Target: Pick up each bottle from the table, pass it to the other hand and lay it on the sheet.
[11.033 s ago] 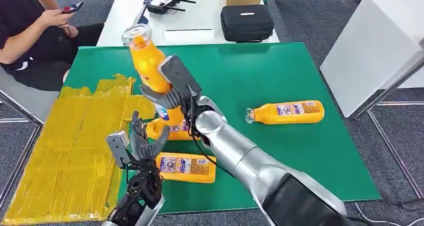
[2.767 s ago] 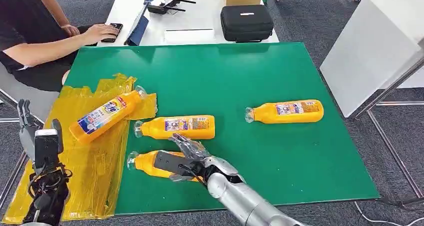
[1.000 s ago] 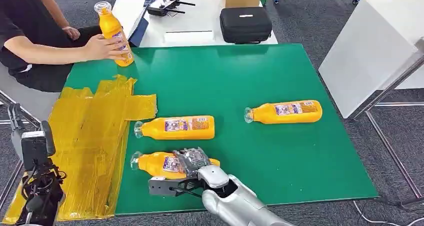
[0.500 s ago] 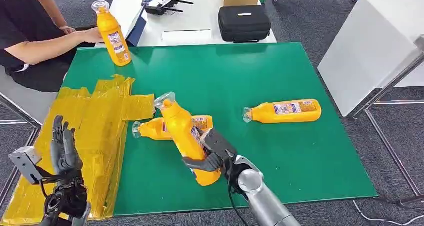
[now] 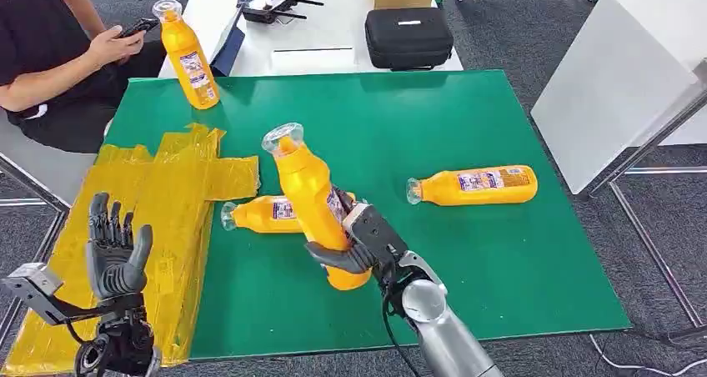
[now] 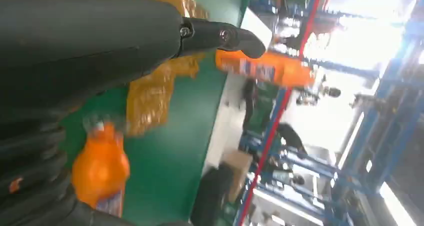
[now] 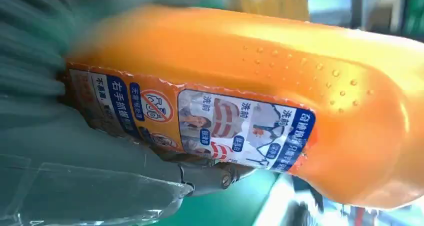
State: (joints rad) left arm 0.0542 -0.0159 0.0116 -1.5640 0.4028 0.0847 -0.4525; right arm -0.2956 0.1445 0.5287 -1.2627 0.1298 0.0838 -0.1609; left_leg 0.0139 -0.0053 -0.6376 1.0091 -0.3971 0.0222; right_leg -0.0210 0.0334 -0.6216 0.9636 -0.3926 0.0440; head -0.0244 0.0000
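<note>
Head view, centre of the frame: the held bottle [image 5: 313, 203] stands nearly upright above the green table [image 5: 517, 260], its long axis leaning slightly, cap toward the upper left and base toward the lower right. Half a second ago it tilted more steeply and sat lower; it now stands straighter and higher. The right hand [image 5: 360, 245] grips its lower body, fingers wrapped around the label, as the right wrist view shows close up [image 7: 240, 106]. At lower left the left hand [image 5: 117, 256] is raised over the yellow sheet [image 5: 167, 202], higher than before, palm toward the camera, fingers spread and holding nothing. Behind the held bottle a second bottle [image 5: 258, 214] lies on its side, cap toward the sheet. A third bottle [image 5: 475, 185] lies at centre right, cap pointing left.
</note>
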